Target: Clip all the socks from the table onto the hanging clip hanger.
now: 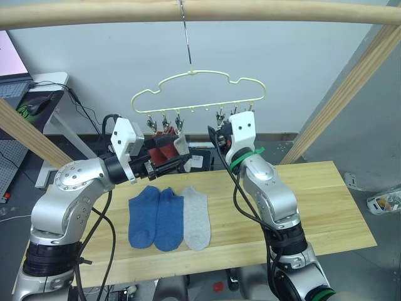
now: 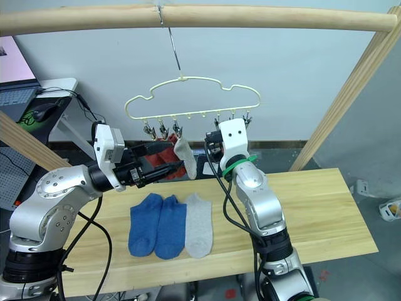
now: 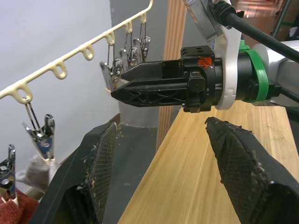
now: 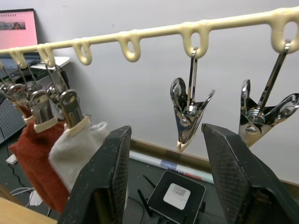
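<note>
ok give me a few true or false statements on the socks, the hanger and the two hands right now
1. Three socks lie on the table: two blue and one grey. True.
2. All six socks are clipped to the hanger. False: only three hang there, two red socks and one light grey sock.
3. The right hand is open, at an empty clip. True.
4. The left hand is shut on a blue sock. False: it is open and holds nothing.
5. The hanger lies on the table. False: it hangs by its hook from a wooden pole.
</note>
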Robot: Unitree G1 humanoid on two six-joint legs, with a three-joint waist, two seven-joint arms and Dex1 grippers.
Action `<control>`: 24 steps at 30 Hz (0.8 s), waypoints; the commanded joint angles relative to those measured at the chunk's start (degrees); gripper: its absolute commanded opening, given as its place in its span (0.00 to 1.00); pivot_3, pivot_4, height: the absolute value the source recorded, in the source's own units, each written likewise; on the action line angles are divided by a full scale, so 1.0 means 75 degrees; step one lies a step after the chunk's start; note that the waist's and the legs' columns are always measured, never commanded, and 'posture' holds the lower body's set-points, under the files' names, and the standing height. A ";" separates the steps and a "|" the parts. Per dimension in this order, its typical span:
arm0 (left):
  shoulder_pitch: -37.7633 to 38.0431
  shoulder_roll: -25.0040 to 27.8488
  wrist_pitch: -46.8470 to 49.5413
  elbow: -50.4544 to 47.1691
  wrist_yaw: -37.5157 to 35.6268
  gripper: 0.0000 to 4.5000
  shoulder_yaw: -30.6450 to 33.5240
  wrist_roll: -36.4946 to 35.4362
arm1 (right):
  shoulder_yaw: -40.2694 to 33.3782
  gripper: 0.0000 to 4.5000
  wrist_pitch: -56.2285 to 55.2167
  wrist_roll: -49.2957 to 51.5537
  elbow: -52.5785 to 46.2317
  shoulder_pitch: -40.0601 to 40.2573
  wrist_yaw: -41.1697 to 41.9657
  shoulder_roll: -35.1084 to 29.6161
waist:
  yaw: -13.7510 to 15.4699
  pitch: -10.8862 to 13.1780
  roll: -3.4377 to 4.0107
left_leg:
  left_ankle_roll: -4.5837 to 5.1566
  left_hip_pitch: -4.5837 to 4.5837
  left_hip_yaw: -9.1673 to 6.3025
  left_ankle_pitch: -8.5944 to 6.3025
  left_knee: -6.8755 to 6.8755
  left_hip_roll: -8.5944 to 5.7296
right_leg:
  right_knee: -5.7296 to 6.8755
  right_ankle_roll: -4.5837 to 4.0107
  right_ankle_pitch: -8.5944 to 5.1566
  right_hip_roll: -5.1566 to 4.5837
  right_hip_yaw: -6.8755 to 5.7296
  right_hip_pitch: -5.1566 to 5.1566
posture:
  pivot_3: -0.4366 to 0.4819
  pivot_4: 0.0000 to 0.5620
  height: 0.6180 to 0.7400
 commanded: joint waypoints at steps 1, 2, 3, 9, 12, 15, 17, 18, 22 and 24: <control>-0.0088 -0.0008 0.0052 -0.0320 0.0077 0.73 0.0000 -0.0065 | -0.0075 0.55 -0.0348 -0.0041 -0.0074 -0.0254 -0.0087 0.0038 | 0.0000 0.0000 0.0000 | 0.0000 0.0001 0.0000 0.0000 0.0000 0.0000 | 0.0000 0.0000 0.0000 0.0000 0.0000 0.0000 | 0.34 0.32 1.00; -0.0089 -0.0015 0.0066 -0.0326 0.0089 0.73 0.0000 -0.0066 | -0.0081 0.55 -0.0372 -0.0040 -0.0048 -0.0271 -0.0090 0.0037 | 0.0000 0.0000 0.0000 | 0.0000 0.0001 0.0000 0.0000 0.0000 0.0000 | 0.0001 0.0000 0.0000 0.0000 -0.0001 0.0000 | 0.34 0.32 1.00; -0.0087 -0.0018 0.0078 -0.0336 0.0100 0.73 0.0001 -0.0070 | -0.0084 0.55 -0.0387 -0.0038 -0.0037 -0.0278 -0.0092 0.0036 | 0.0001 0.0000 0.0000 | 0.0000 0.0001 -0.0001 0.0000 0.0000 0.0001 | 0.0001 0.0000 0.0000 0.0000 -0.0001 0.0000 | 0.34 0.32 1.00; -0.0061 -0.0019 0.0098 -0.0338 0.0133 0.73 -0.0006 -0.0092 | -0.0138 0.55 -0.0544 -0.0009 0.0039 -0.0383 -0.0137 0.0091 | 0.0001 0.0000 0.0000 | 0.0000 0.0001 -0.0001 0.0000 0.0000 0.0002 | 0.0001 0.0000 0.0000 0.0000 -0.0001 0.0000 | 0.34 0.33 1.00; -0.0039 -0.0029 0.0091 -0.0329 0.0134 0.73 -0.0005 -0.0083 | -0.0151 0.55 -0.0547 0.0047 0.0084 -0.0451 -0.0134 0.0169 | 0.0001 0.0000 0.0000 | 0.0000 0.0001 -0.0001 0.0000 0.0000 0.0002 | 0.0001 0.0000 0.0000 0.0000 -0.0001 0.0000 | 0.34 0.33 1.00; -0.0026 -0.0040 0.0104 -0.0342 0.0143 0.73 -0.0004 -0.0085 | -0.0137 0.55 -0.0611 0.0035 0.0200 -0.0522 -0.0125 0.0247 | 0.0002 0.0000 0.0000 | 0.0000 0.0001 -0.0002 0.0000 0.0000 0.0002 | 0.0001 0.0000 0.0000 0.0000 -0.0002 0.0000 | 0.34 0.33 1.00; -0.0013 -0.0045 0.0107 -0.0356 0.0152 0.73 -0.0005 -0.0081 | -0.0137 0.55 -0.0669 0.0018 0.0283 -0.0558 -0.0117 0.0277 | 0.0002 0.0000 0.0000 | 0.0000 0.0001 -0.0001 0.0000 0.0000 0.0002 | 0.0001 0.0000 0.0000 0.0000 -0.0002 0.0000 | 0.34 0.33 1.00; -0.0007 -0.0046 0.0107 -0.0357 0.0154 0.73 -0.0001 -0.0079 | -0.0139 0.55 -0.0707 0.0010 0.0338 -0.0580 -0.0115 0.0289 | 0.0003 0.0000 0.0000 | 0.0000 0.0001 -0.0001 0.0000 0.0000 0.0002 | 0.0001 0.0000 0.0000 0.0000 -0.0001 0.0000 | 0.34 0.33 1.00; 0.0020 -0.0041 0.0120 -0.0382 0.0167 0.73 0.0014 -0.0078 | -0.0148 0.55 -0.0858 -0.0016 0.0495 -0.0642 -0.0109 0.0291 | 0.0005 0.0000 0.0000 | 0.0000 0.0001 -0.0002 0.0000 0.0000 0.0002 | 0.0001 0.0000 0.0000 -0.0001 -0.0001 0.0000 | 0.35 0.33 1.00; 0.0024 -0.0041 0.0128 -0.0389 0.0179 0.73 0.0017 -0.0079 | -0.0161 0.55 -0.0964 -0.0020 0.0579 -0.0680 -0.0108 0.0279 | 0.0005 0.0000 0.0000 | 0.0000 0.0001 -0.0001 0.0000 0.0000 0.0002 | 0.0001 0.0000 0.0000 -0.0001 -0.0002 0.0000 | 0.35 0.33 1.00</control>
